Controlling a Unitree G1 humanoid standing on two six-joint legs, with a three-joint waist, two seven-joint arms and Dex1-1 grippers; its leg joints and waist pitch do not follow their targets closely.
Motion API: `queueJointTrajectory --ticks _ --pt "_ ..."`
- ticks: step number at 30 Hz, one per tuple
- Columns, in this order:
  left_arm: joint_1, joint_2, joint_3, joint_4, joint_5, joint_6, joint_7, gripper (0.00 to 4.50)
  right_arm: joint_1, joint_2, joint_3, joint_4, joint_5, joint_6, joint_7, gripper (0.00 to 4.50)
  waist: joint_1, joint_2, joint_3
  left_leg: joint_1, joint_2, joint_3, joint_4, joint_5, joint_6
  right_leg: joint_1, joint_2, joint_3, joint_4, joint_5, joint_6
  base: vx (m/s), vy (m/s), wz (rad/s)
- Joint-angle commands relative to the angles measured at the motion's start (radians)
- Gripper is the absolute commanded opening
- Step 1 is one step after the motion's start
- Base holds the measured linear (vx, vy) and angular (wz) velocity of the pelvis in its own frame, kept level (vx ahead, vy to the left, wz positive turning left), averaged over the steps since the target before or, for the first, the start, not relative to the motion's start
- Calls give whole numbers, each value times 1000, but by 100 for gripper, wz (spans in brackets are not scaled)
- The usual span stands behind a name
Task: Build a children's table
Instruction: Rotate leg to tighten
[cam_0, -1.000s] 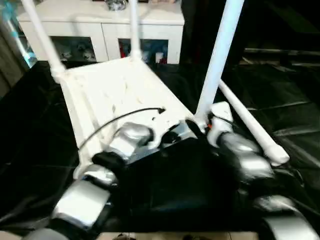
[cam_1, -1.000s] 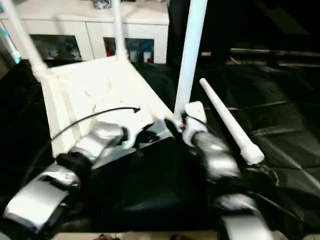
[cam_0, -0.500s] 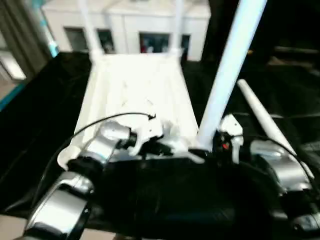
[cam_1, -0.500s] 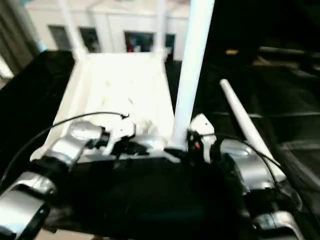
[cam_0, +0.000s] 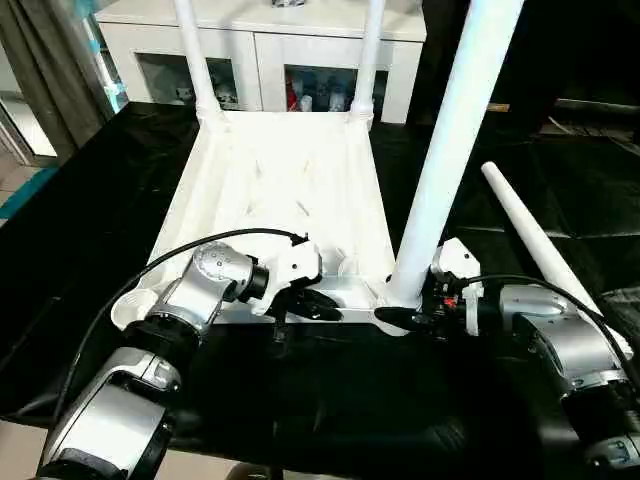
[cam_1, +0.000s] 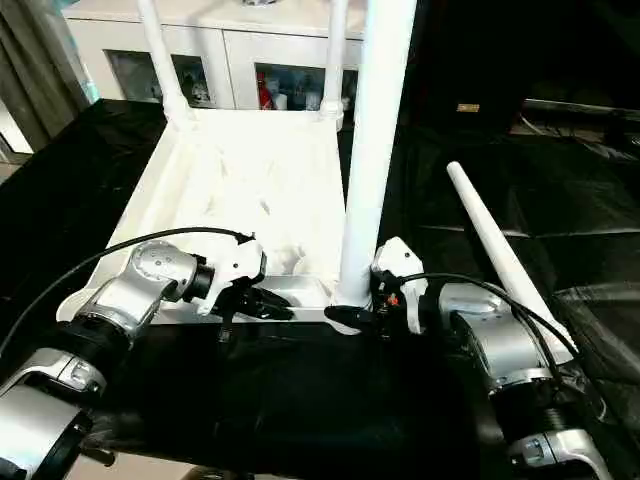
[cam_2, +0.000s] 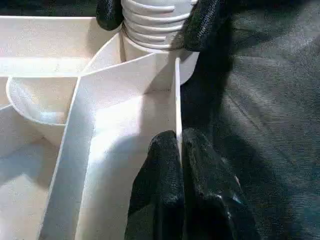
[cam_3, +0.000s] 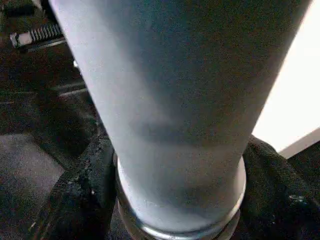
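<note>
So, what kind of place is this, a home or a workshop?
Probably a room in a home or showroom used for testing: a white cabinet with glass doors holding small items, a curtain, and a black-sheeted work table.

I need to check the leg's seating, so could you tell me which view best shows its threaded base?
The left wrist view: the leg's ribbed base enters the corner socket. The eye views show its shaft; the right wrist view, smooth tube.

Table top (cam_0: 280, 190): white moulded plastic, slight sheen, ribbed. Legs (cam_0: 455, 150): smooth white plastic tube, threaded at the socket end. Tabletop (cam_0: 90, 230) cover: glossy black sheet, wrinkled. Forearms (cam_0: 560, 340): brushed silver metal. Finger pads (cam_2: 165, 165): matt black, fine grainy texture. Cabinet (cam_0: 250, 40): white, glass doors.
</note>
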Motion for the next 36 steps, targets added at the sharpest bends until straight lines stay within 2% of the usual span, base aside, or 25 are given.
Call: queueJointTrajectory --ticks 1,2,4,5,6,7,8,9,10,11,14,15,17,19,22,23,25,27,30,31,32,33,35,36 --pt "-25 -32 8 3 8 -11 62 0 -13 46 -18 35 -7 3 -101 283 -6 -12 -85 28 67 -33 -72 -224 38 45 -76 53 -63 -295 -208 0 0 0" --pt "-40 -49 19 29 19 3 129 0 -25 77 -38 84 -38 -9 -201 282 -10 -12 -85 28 64 -33 -72 -234 31 44 -78 52 -65 -309 -207 0 0 0" --pt "-51 -63 29 43 21 14 168 0 -34 97 -52 115 -50 -14 -264 282 -20 -13 -82 31 61 -35 -73 -266 10 43 -78 50 -73 -364 -196 0 0 0" --pt "-77 -98 48 77 27 42 266 0 -60 152 -97 189 -61 -17 -419 281 -28 -13 -81 31 60 -37 -74 -278 2 43 -78 50 -75 -383 -190 0 0 0" --pt "-77 -98 48 77 27 42 266 0 -60 152 -97 189 -61 -17 -419 280 -33 -12 -79 32 59 -36 -74 -287 -3 40 -77 49 -77 -395 -189 0 0 0" --pt "-88 -114 53 91 32 53 308 0 -73 177 -119 223 -59 -14 -485 280 -40 -15 -79 28 57 -42 -76 -305 -9 49 -78 45 -81 -427 -176 0 0 0" --pt "-88 -114 53 91 32 53 308 0 -73 177 -119 223 -59 -14 -485 280 -46 -15 -78 26 56 -43 -77 -310 -7 49 -78 44 -85 -445 -163 0 0 0" --pt "-96 -127 56 102 35 61 337 0 -82 194 -135 248 -59 -12 -532 280 -47 -14 -79 31 55 -42 -75 -316 -4 46 -78 45 -89 -452 -158 0 0 0" --pt "-111 -158 61 122 40 78 399 0 -102 226 -148 292 -63 -20 -608 280 -53 -16 -77 34 53 -40 -72 -323 2 41 -77 46 -92 -457 -159 0 0 0" --pt "-123 -186 63 140 45 90 450 0 -120 257 -153 327 -73 -27 -672 280 -57 -9 -78 31 53 -41 -72 -318 2 41 -78 46 -91 -446 -167 0 0 0" --pt "-140 -251 57 173 64 88 530 0 -168 335 -135 391 -108 -58 -774 280 -67 -11 -78 34 51 -42 -72 -327 -2 40 -75 43 -94 -451 -169 0 0 0" --pt "-140 -253 56 174 65 85 531 0 -170 338 -134 394 -110 -61 -775 280 -68 -8 -78 32 50 -42 -72 -329 0 42 -74 41 -94 -451 -169 0 0 0" --pt "-137 -259 52 177 69 71 526 0 -177 349 -131 398 -107 -79 -758 280 -70 -12 -78 34 48 -39 -70 -341 18 40 -73 42 -98 -450 -163 0 0 0" --pt "-134 -258 48 175 66 62 512 0 -184 354 -139 399 -92 -95 -733 335 -71 -11 -78 32 49 -40 -71 -336 27 43 -73 42 -97 -451 -163 0 0 0" --pt "-126 -246 47 164 60 53 481 0 -189 343 -139 391 -87 -109 -707 366 -71 -10 -80 30 52 -41 -73 -329 30 45 -72 43 -92 -420 -172 0 0 0" --pt "-122 -234 46 159 57 46 457 0 -191 331 -135 383 -85 -121 -674 366 -72 -14 -80 28 52 -41 -74 -330 33 46 -72 43 -91 -411 -177 0 0 0" --pt "-116 -218 42 153 55 25 423 0 -188 313 -132 366 -77 -124 -627 366 -71 -12 -82 25 52 -41 -73 -313 40 50 -73 44 -86 -385 -185 0 0 0" --pt "-111 -206 39 150 51 5 393 0 -187 300 -129 357 -74 -128 -589 366 -70 -12 -84 26 53 -38 -71 -298 48 49 -74 47 -83 -353 -199 0 0 0" --pt "-88 -160 24 125 39 -45 285 0 -153 228 -100 282 -50 -115 -420 366 -60 -12 -87 22 54 -35 -68 -260 73 57 -76 49 -76 -301 -215 0 0 0" --pt "-65 -111 1 105 38 -84 186 0 -118 151 -69 215 -40 -108 -288 366 -51 -9 -87 23 59 -36 -70 -245 82 56 -72 46 -71 -275 -216 0 0 0" --pt "-57 -93 -5 98 35 -95 145 0 -104 122 -58 190 -34 -101 -240 366 -44 -10 -87 24 61 -31 -68 -231 91 55 -68 47 -66 -247 -223 0 0 0" --pt "-57 -93 -5 98 35 -95 145 0 -104 122 -58 190 -34 -101 -240 366 -40 -9 -89 24 66 -31 -68 -221 93 54 -71 50 -59 -221 -239 0 0 0" --pt "-50 -79 -2 88 21 -82 106 0 -88 89 -47 158 -25 -94 -186 366 -40 -6 -90 23 66 -31 -69 -219 89 52 -70 48 -56 -214 -247 0 0 0" --pt "-44 -65 5 74 1 -67 62 0 -69 55 -37 123 -14 -85 -125 366 -38 -10 -88 23 63 -30 -68 -225 84 55 -70 47 -57 -223 -248 0 0 0"
